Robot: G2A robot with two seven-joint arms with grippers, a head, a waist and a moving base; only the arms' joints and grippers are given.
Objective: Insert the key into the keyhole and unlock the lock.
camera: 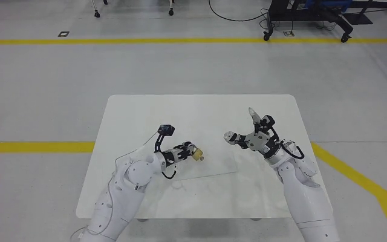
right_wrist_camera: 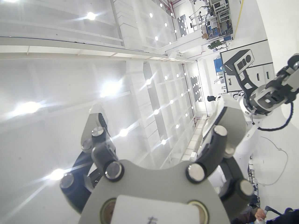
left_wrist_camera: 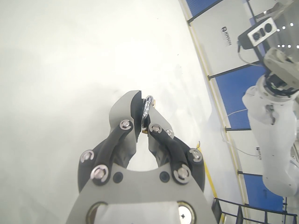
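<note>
A small brass lock [camera: 198, 156] with a silver shackle [left_wrist_camera: 147, 108] is held well above the white table [camera: 151, 115], a little left of centre. My left gripper [camera: 192, 151] is shut on it, and its dark pads [left_wrist_camera: 136, 103] pinch the shackle, with brass edges peeking out on either side. To the right, my right gripper [camera: 240, 125] is raised and tilted upward, open, with nothing between its fingers [right_wrist_camera: 95, 122]. In the right wrist view it faces the ceiling lights. The two grippers are apart, with a gap of bare table between them.
The left arm's wrist camera [camera: 165, 129] sticks up behind its gripper. The right arm [left_wrist_camera: 268, 117] stands off to the side in the left wrist view. Yellow floor lines [camera: 48, 146] run past the table, and a wheeled cart [camera: 314, 15] stands far behind.
</note>
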